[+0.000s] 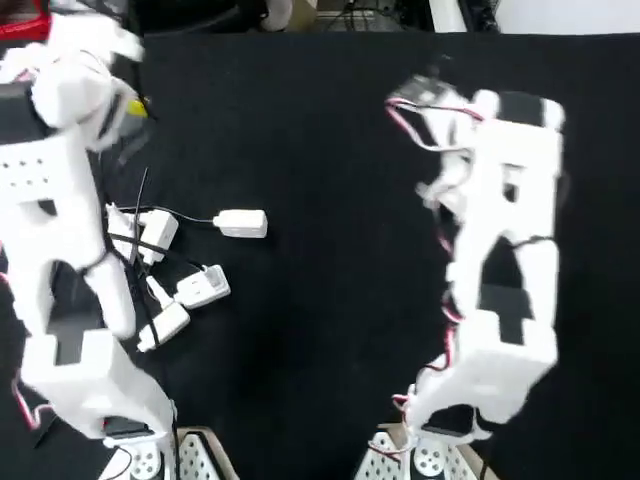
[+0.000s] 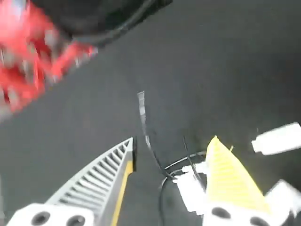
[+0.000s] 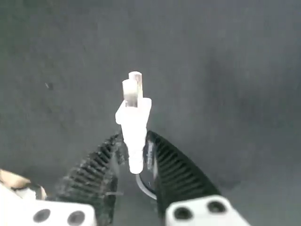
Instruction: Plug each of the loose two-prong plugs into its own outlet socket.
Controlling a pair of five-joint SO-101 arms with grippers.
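The black desk (image 1: pixel 330 150) carries a cluster of white plugs and sockets (image 1: pixel 203 285) by the left arm (one white piece (image 1: pixel 241 223) lies slightly apart). The left gripper (image 2: pixel 173 141) hangs released above them. The right gripper (image 3: pixel 134 143) is clenched on a two-prong plug (image 3: pixel 134 110), prongs pointing away.

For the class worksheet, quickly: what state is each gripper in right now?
Left gripper: open, gripping nothing.
Right gripper: closed on a white two-prong plug.
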